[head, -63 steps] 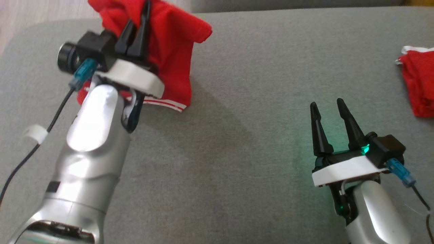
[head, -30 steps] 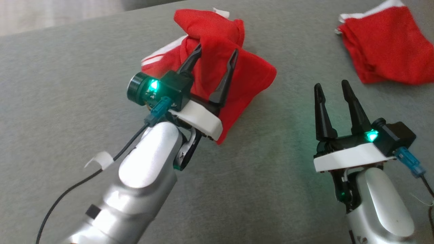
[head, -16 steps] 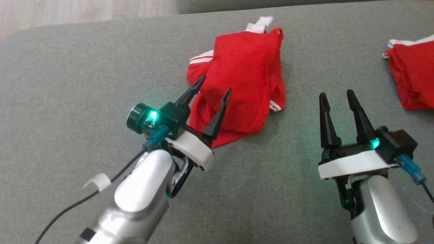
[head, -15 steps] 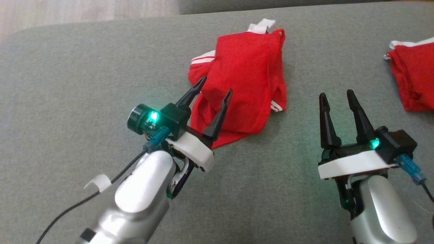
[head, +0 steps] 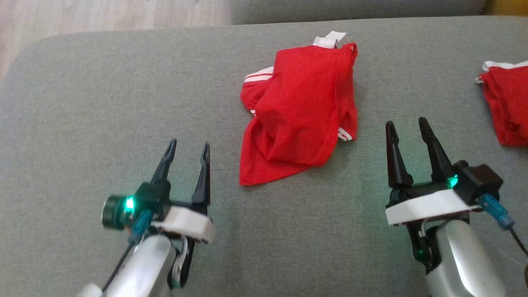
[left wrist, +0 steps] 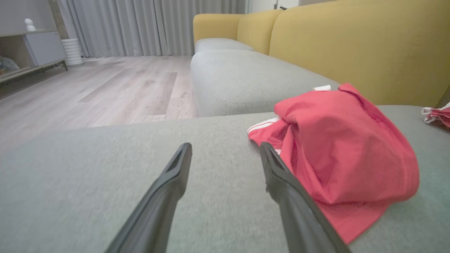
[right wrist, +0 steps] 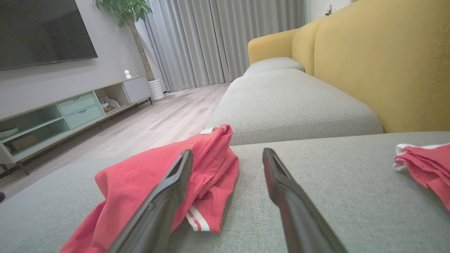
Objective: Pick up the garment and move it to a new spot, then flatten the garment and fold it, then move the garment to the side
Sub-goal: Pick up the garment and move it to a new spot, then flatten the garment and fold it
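Currently the red garment (head: 299, 115) lies crumpled on the gray sofa cushion (head: 82, 103), beyond the tips of the 2 arms. Slightly blurred, the left gripper (head: 189, 144) stands spread, seemingly clear of the cloth. The right gripper (head: 406, 122) is spread too, holding nothing. A second red cloth (head: 505, 105) lies at the far right.
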Controlling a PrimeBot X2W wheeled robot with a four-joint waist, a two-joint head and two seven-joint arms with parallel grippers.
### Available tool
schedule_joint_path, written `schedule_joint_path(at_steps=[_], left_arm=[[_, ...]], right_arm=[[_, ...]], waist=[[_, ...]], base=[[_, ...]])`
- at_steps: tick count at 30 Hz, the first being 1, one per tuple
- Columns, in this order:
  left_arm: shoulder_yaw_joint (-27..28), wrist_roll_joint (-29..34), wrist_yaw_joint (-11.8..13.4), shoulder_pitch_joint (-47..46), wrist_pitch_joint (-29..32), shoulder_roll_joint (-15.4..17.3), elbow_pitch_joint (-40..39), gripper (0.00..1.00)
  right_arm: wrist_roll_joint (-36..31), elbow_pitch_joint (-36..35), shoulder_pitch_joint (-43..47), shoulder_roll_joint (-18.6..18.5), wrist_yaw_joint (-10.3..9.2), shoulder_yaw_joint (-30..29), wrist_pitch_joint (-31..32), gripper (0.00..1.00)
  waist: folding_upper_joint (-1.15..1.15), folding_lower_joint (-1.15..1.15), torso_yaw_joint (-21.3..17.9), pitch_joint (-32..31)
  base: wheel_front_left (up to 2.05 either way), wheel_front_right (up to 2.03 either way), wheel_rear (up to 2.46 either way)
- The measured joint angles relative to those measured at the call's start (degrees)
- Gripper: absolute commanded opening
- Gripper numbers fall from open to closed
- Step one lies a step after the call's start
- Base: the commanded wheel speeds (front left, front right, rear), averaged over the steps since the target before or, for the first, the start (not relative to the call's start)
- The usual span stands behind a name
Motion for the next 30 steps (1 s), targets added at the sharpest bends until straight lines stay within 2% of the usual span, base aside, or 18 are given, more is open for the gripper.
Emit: schedule_joint_path(at_steps=[5, 9, 18, 24, 28, 29, 30], left_arm=[[2.56, -0.01, 0.18, 3.58, -0.01, -1.12, -2.65, 1.00], [3.43, 1.92, -0.48, 2.80, -0.05, -2.67, -4.14, 1.00], [3.74, 4.48, -2.98, 0.64, -0.11, -5.70, -3.79, 1.00], [4.44, 5.42, -3.97, 0.49, -0.16, -6.91, -3.37, 1.00], [4.97, 5.91, -4.04, -0.08, -0.16, -7.23, -3.36, 1.00], [5.11, 5.99, -4.30, -0.21, -0.16, -7.24, -3.34, 1.00], [5.24, 5.99, -4.43, -0.32, -0.16, -7.27, -3.30, 1.00]], right_arm=[[-1.77, 0.91, 0.44, 0.00, 0.00, -0.60, 0.00, 1.00], [-4.20, 3.53, -4.07, 0.00, 0.00, -1.65, -0.04, 1.00], [-5.25, 21.34, -24.26, -0.59, 0.00, -6.84, 6.49, 1.00], [-3.49, 32.04, -31.69, -2.83, 0.00, -9.51, 7.98, 1.00], [-0.87, 36.78, -34.50, -3.50, 0.00, -8.46, 7.82, 1.00], [0.00, 37.50, -34.95, -3.49, 0.00, -7.54, 7.57, 0.80], [0.97, 38.08, -35.27, -3.49, 0.00, -6.45, 7.11, 0.00]], waist=[[0.00, 0.00, 1.72, 0.41], [0.00, 0.00, 3.15, 1.95], [0.00, 0.01, 7.46, 6.23], [0.00, 0.01, 10.66, 8.60], [0.00, 0.01, 12.16, 9.69], [0.00, 0.01, 12.37, 9.85], [0.00, 0.02, 12.46, 9.91]], base=[[0.00, 0.00, 0.00], [0.00, 0.00, 0.00], [0.00, 0.00, 0.00], [0.00, 0.00, 0.00], [0.00, 0.00, 0.00], [0.00, 0.00, 0.00], [0.00, 0.00, 0.00]])
